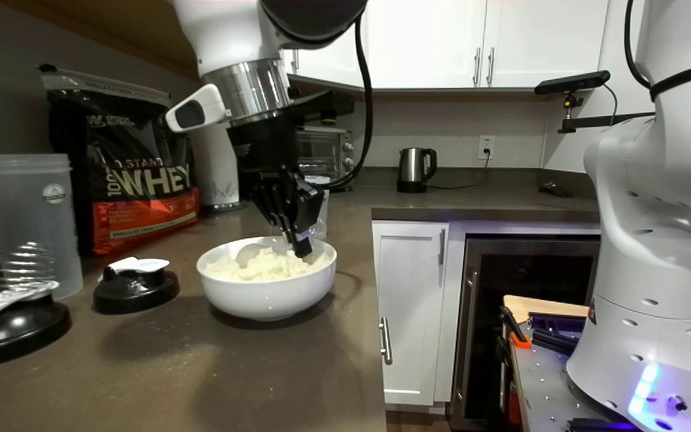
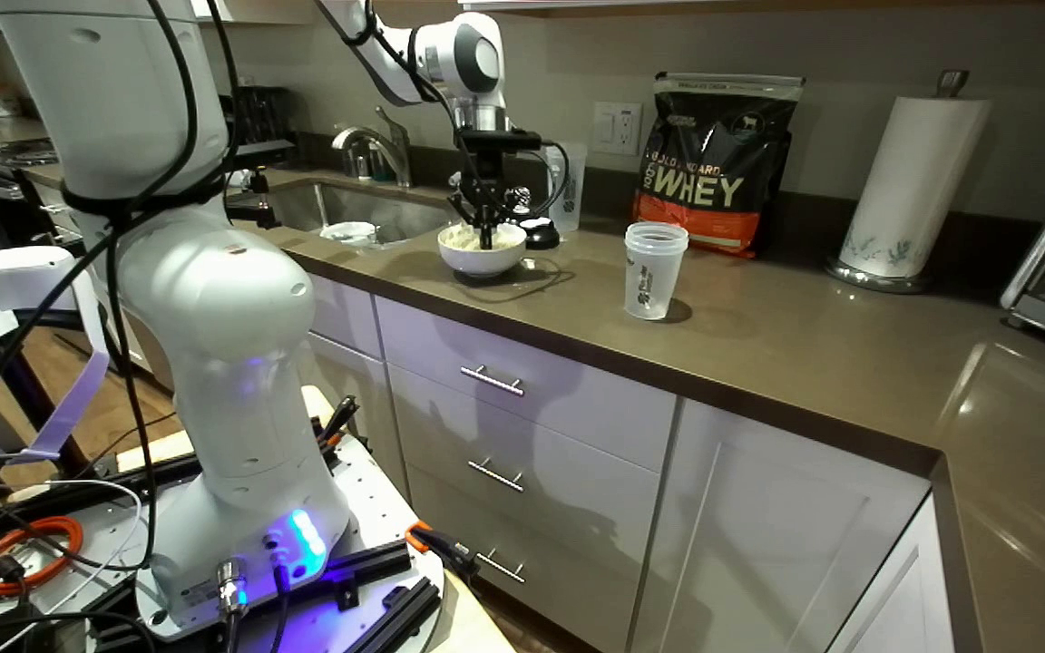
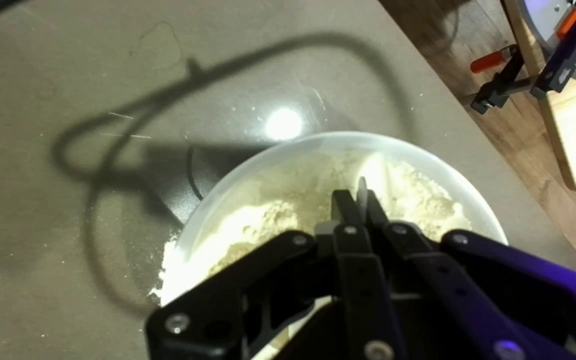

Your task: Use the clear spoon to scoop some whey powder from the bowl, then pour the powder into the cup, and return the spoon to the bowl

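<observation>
Cream powder [image 1: 270, 265] heaps in the bowl [image 1: 267, 300] under the tool [image 3: 361, 201], which pinches the spoon [image 1: 251, 255] by its handle, presumably freeing its far end to dig, with the cup [image 2: 653, 274] well apart from the tool.

Low over the counter [image 1: 297, 384], close, in an exterior view, facing along it toward the kettle [image 1: 411, 170], bowl [image 1: 266, 300] at eight o'clock. Higher, farther back in an exterior view: angled down toward the back wall [image 2: 849, 54], robot base [image 2: 241, 535] up front at eight. Wrist view: steeply down, nearest, bowl toward five. I spot bowl, arm [image 1: 228, 39], WHEY bag [image 2: 713, 168] in both exterior views.
</observation>
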You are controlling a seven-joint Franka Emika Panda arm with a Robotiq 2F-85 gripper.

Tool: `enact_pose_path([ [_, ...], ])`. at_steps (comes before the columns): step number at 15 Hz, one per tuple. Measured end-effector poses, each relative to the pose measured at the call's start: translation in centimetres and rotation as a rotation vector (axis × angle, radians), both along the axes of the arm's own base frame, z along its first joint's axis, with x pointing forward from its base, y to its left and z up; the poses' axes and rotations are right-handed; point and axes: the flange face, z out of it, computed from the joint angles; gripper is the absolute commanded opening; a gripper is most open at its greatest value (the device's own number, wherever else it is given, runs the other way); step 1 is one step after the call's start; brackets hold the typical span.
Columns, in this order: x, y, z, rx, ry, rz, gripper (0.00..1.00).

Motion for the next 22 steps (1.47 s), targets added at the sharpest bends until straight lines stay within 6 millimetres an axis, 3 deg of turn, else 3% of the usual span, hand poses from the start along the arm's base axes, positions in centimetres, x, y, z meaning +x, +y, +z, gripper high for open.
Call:
enact_pose_path([
  [12, 0.2, -0.1, 0.0, 0.013, 0.005, -0.015, 0.01],
  [22, 1.4, -1.4, 0.3, 0.018, -0.001, -0.048, 0.01],
])
